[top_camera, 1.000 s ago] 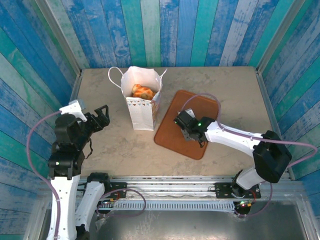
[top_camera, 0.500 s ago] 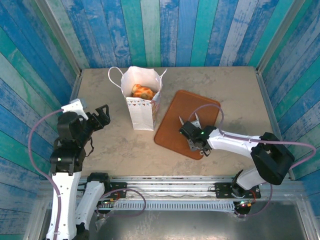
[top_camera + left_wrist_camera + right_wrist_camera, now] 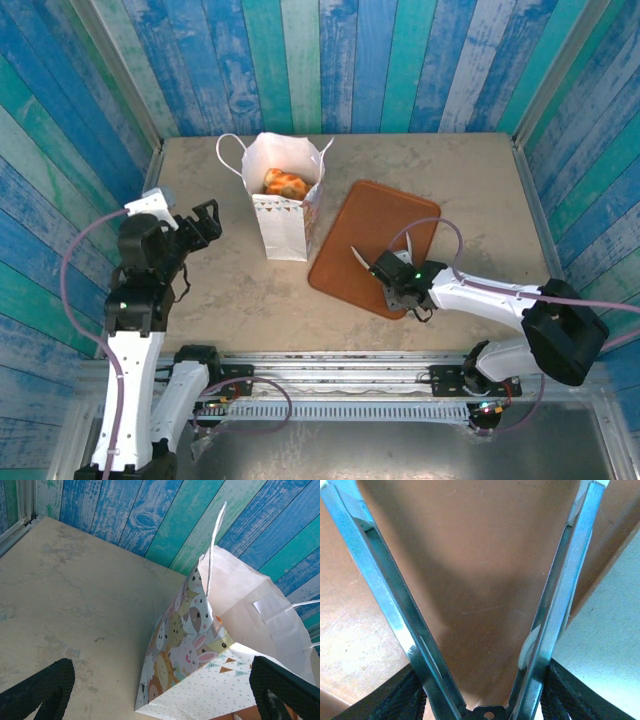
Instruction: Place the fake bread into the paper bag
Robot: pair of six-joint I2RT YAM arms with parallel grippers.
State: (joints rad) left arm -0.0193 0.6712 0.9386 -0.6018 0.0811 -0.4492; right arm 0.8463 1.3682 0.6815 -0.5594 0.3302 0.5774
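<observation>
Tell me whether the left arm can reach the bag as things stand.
Probably yes. The left gripper is open and faces the bag with nothing between them on the table; the right gripper, holding tongs, is away over the tray.

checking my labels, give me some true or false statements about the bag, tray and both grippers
1. The paper bag stands upright with fake bread inside. True.
2. The tray lies on the bag's left. False: it lies on its right.
3. The left gripper is shut on a bag handle. False: it is open, apart from the bag.
4. The right gripper holds metal tongs over the tray. True.
</observation>
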